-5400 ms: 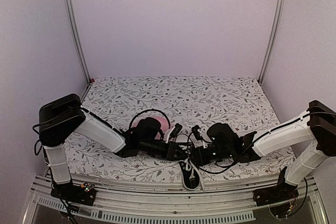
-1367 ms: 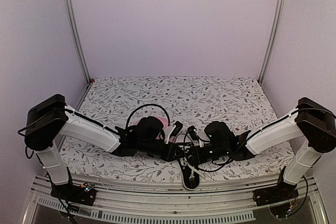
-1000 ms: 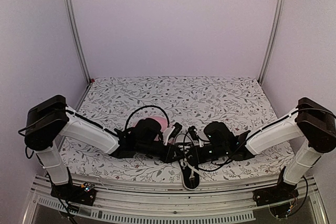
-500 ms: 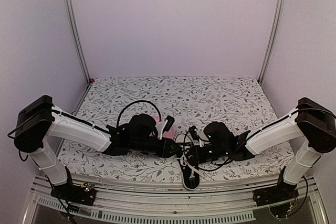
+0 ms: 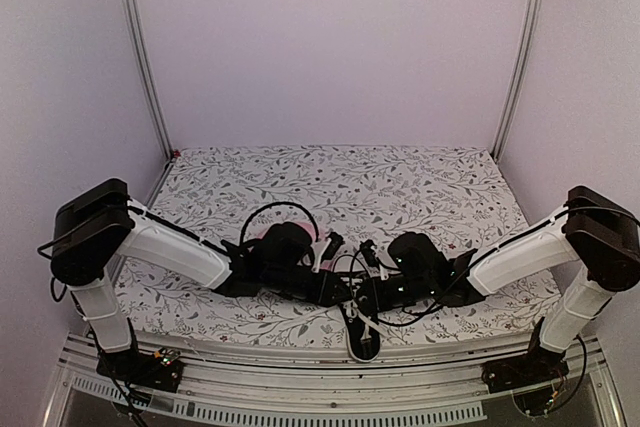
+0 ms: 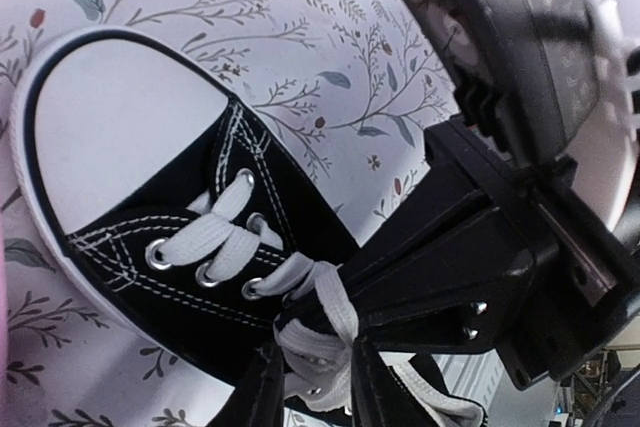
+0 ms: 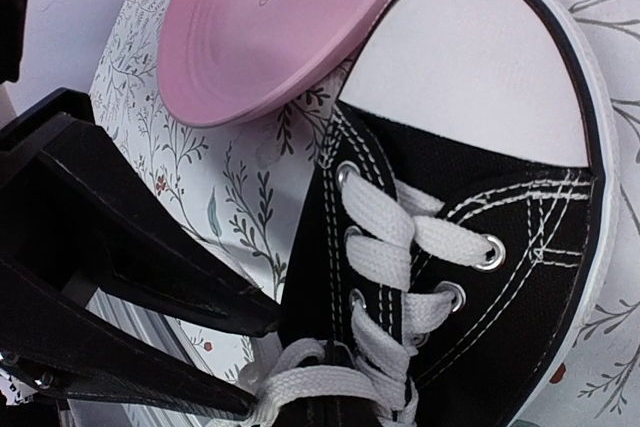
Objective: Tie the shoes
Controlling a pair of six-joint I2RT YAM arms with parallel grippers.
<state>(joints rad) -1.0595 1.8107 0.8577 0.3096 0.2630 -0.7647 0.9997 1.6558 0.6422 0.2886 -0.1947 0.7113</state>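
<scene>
Left wrist view: the left gripper [image 6: 315,402] shows only its two black fingertips at the bottom edge. They stand apart, with a bunch of white lace [image 6: 318,342] in the gap; whether the lace touches them I cannot tell. In the right wrist view the same two fingers are seen from the side, spread like a fork just beside the shoe. The right gripper [image 6: 305,315] comes in from the right with its fingers pressed together, and a band of the lace goes around its tip and looks pinched there. Both tips meet over the laced part of the black canvas sneaker [image 6: 170,209]. The sneaker stands on its sole on the flowered table cloth [image 6: 330,37], between the two arms. Its white toe cap points away from the arm bases and its heel is at the near edge of the table. A pink plate [image 7: 270,22] lies just beside the toe cap, on the left arm's side; whether its rim touches the cap I cannot tell.

Compared with half a second ago, the left arm has come back to the right, closer to the sneaker, and it covers more of the plate. The right arm and the sneaker are in the same place as before
</scene>
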